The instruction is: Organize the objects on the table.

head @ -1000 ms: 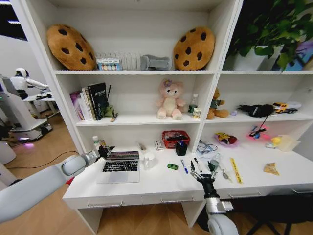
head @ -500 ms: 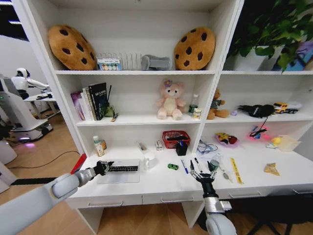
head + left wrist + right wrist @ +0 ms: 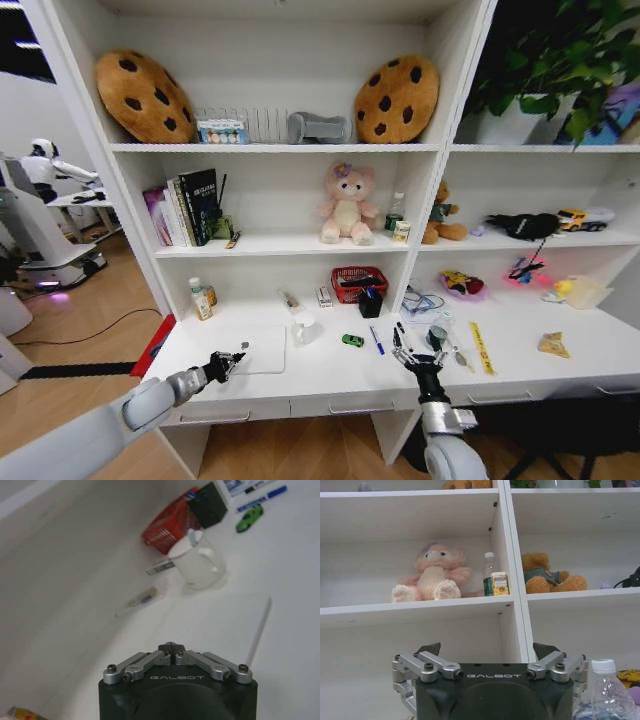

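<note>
The long white worktop point(image 3: 330, 375) is sitting under the shelves, with small things spread across it. The laptop point(image 3: 258, 350) is the biggest of them. It is lying flat and closed near the left front of the worktop, looking like a thin pale slab.

The left pincer point(image 3: 229, 361) is hovering over the laptop's lid. In the left wrist view its fingers point(image 3: 171, 647) are pressed tight together, holding nothing. The right pincer point(image 3: 418, 347) is hanging above the front of the worktop with its fingers spread apart and nothing between them.

I think the step in hand is the laptop, and it looks done because the lid is down. The next move would call for one pincer to go to a small thing, line up over it and close gently.

A white mug point(image 3: 304, 329) is standing just beside the laptop. A red basket point(image 3: 359, 282) is sitting at the back. The little green car point(image 3: 352, 340) is lying between the mug and the pens point(image 3: 377, 340), which are thin and will be hard to pinch. The small round tin point(image 3: 437, 337) is sitting just behind the right pincer; it may be touching a pen, but I cannot tell.
</note>
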Controlling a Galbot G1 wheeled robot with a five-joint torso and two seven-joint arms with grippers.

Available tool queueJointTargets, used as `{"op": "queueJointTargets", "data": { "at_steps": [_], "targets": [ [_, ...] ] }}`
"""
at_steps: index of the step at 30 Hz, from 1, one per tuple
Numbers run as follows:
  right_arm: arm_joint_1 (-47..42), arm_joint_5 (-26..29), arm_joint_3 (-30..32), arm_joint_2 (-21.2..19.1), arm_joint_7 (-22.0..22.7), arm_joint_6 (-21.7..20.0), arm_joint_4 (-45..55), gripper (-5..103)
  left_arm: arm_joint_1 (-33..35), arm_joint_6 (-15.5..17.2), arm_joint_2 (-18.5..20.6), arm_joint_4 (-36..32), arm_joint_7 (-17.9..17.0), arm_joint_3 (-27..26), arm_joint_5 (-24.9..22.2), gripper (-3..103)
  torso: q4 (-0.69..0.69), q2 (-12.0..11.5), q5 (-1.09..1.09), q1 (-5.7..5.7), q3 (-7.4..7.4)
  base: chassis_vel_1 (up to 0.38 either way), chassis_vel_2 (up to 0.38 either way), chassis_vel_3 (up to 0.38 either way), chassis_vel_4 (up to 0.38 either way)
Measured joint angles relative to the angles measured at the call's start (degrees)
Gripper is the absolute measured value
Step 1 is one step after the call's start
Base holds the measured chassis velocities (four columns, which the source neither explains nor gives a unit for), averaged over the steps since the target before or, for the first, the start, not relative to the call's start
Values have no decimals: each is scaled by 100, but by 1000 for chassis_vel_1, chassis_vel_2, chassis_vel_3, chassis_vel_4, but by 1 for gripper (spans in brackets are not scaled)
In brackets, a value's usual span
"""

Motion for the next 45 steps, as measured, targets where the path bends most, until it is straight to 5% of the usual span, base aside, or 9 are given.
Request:
{"op": "queueJointTargets", "data": {
  "at_steps": [2, 5, 9, 19, 28, 45],
  "targets": [
    [-5, 2, -1, -16, 0, 14, -5, 100, 153, -17, -72, -63, -50, -251, -91, -2, 0, 0, 0, 0, 0, 0, 0, 0, 0],
    [-47, 95, 34, -126, 13, 82, 9, 100, 1020, -223, -798, -320, -466, -1761, -482, 19, -3, 0, -2, 1, 0, 0, 0, 0, 0],
    [-76, 141, 41, -270, 22, 87, 50, 100, 1766, -282, -1386, -484, -574, -2744, -703, 30, 2, 0, -3, 0, 0, 0, 0, 0, 0],
    [-83, 336, -41, -669, -32, 86, -56, 100, 2524, -177, -2373, -845, -864, -4509, -1742, 69, -1, 0, -1, 0, 0, 0, 0, 0, 0],
    [-94, 298, -91, -811, -62, 96, -151, 100, 3034, -442, -2610, -861, -761, -5078, -1986, 98, 1, 0, -1, 0, 0, 0, 0, 0, 0],
    [-186, 314, -94, -905, -121, 109, -89, 100, 2838, -463, -2901, -877, -767, -5160, -2201, 100, -1, 0, -1, 0, 0, 0, 0, 0, 0]
  ]
}}
